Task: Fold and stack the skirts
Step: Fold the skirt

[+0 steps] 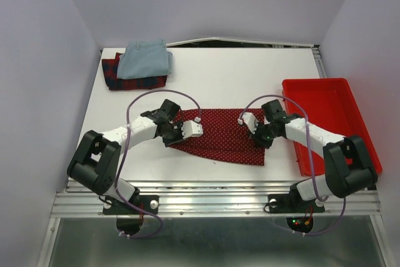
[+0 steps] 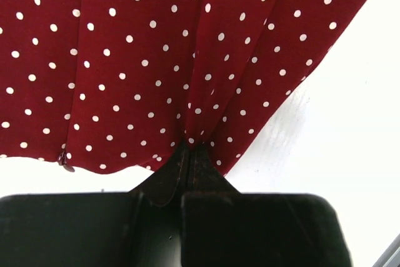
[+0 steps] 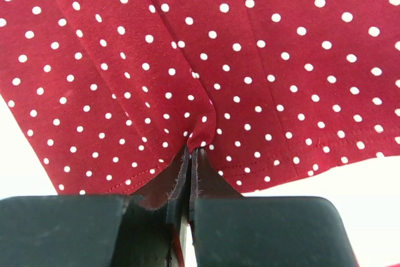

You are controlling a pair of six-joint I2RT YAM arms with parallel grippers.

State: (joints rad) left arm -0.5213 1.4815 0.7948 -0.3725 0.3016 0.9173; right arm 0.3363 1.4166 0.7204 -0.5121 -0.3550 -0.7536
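Furthest left of the red plastic tray, toward the back: pale blue skirt folded on the plaid skirt, so the stack's begun. Closer to the tray, my left gripper is pinched tight on the dotted red skirt, which lies flat just left of the tray. My right gripper clamps its tray-side end. Matched grips, prob. to lift evenly & fold w/o skew.

matt cloth dotted skirt, smooth plastic tray, matt wht table
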